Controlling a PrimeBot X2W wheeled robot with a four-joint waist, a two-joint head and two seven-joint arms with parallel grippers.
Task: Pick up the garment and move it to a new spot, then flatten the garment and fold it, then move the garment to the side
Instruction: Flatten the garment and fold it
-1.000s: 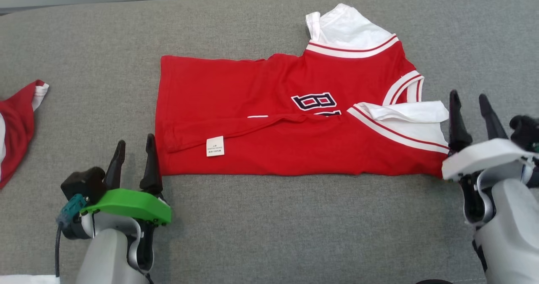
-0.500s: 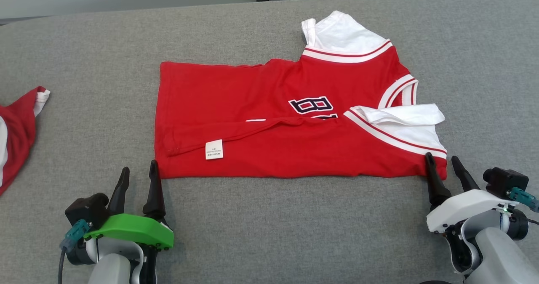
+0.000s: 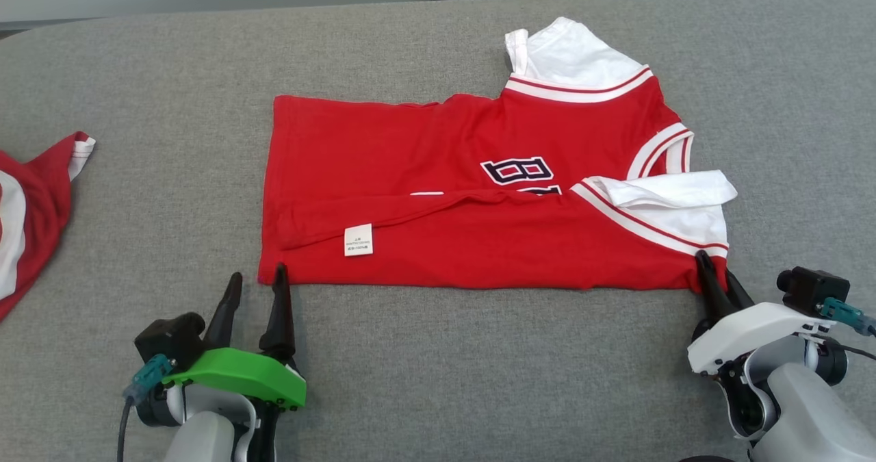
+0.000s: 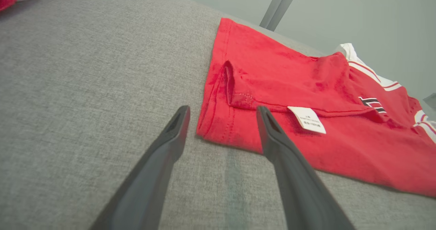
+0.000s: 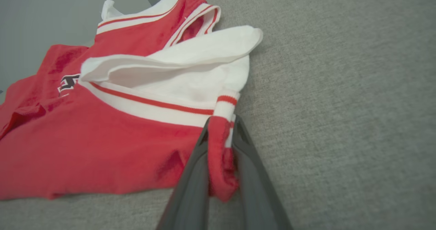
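Pinching the garment's (image 3: 445, 168) near right corner, our right jaws are clamped on the cloth; our left jaws stand apart astride its near left corner, perhaps touching.

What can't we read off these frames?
Care label text: too small to read in head and left wrist views.
Chest print on the garment: lower part hidden under the folded-over flap, head view.
Second red garment: cut off by head view's left edge.
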